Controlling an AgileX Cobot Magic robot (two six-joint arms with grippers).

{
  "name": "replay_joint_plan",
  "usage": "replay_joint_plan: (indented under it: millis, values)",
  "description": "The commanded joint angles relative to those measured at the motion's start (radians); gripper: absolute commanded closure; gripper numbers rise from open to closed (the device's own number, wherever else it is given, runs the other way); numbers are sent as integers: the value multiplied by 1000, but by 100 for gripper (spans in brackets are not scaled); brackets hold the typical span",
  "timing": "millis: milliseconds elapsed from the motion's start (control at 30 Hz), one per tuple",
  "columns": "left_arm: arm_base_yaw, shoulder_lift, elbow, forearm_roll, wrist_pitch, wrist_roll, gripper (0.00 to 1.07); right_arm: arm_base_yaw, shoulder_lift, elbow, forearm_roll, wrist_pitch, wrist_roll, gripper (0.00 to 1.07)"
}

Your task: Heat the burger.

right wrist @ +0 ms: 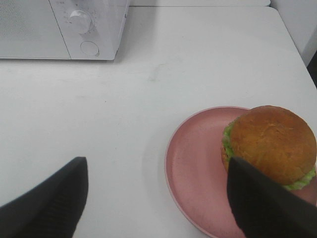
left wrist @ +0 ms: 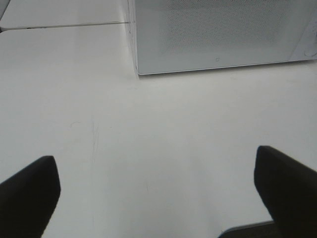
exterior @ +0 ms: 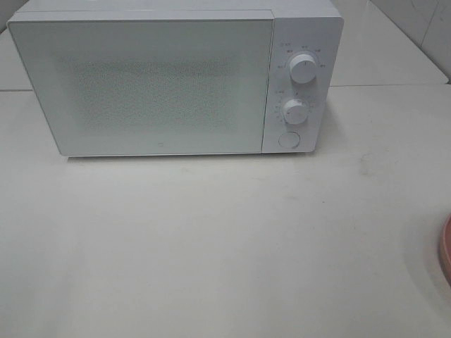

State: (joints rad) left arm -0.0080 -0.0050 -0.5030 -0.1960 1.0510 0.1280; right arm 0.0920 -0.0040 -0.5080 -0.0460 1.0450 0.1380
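Observation:
The burger [right wrist: 272,144], with a golden-brown bun and a green lettuce frill, sits on a round pink plate [right wrist: 193,163] in the right wrist view. My right gripper [right wrist: 156,203] is open, with bare table and part of the plate between its fingers. One dark finger [right wrist: 262,203] overlaps the burger's near side and part of the plate; I cannot tell whether it touches. My left gripper [left wrist: 156,193] is open wide above bare table, facing the microwave's [left wrist: 223,34] lower left corner. The white microwave [exterior: 176,81] stands at the back with its door closed. Neither gripper shows in the exterior high view.
Two round knobs [exterior: 302,70] and a round button [exterior: 288,139] sit on the microwave's right panel. Only a sliver of the pink plate [exterior: 446,250] shows at the right edge of the exterior high view. A white tabletop [exterior: 211,239] stretches in front of the microwave.

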Motion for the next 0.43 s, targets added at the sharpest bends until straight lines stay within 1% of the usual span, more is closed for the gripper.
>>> replay_joint_plan:
  millis: [33,433]
  values:
    - [3,-24,4,-9,-12,-2,6,-8,-17,0,4,-7,-15,32]
    - [3,-24,4,-9,-12,-2,6,-8,-17,0,4,-7,-15,32]
